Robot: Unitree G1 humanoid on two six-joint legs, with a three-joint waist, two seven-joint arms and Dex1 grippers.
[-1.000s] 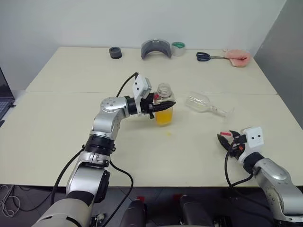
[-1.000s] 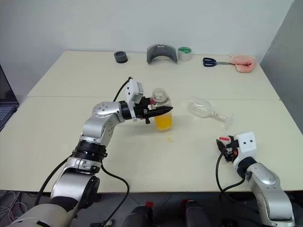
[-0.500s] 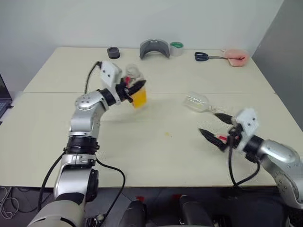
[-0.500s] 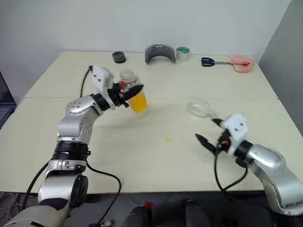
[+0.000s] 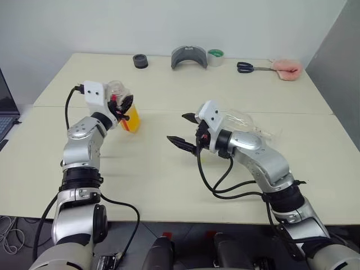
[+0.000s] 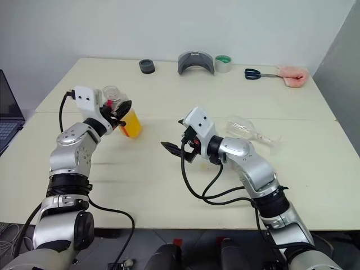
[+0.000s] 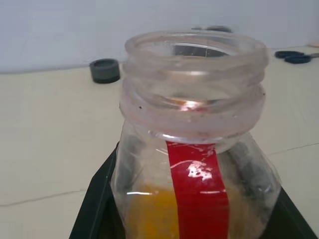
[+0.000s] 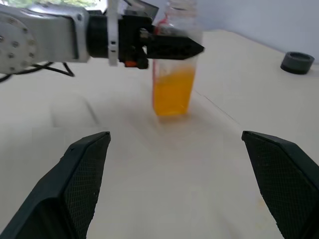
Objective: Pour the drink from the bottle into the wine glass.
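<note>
While the surface carries everything, I read the layout as a set-up for pouring that isn't ready yet. My right arm reaches across the middle with its end effector spread wide and empty, the fingers aimed toward nine o'clock; I judge it sits there because the glass lies on its side just behind it at about three o'clock from centre, and must be stood up before anything is poured. My left end effector is clamped on the bottle at about ten o'clock, holding it near upright, which I take as keeping the drink in: the neck is uncapped and the orange liquid fills the lower part. On writing, I can read none; the bottle wears a plain red strip down its side.
</note>
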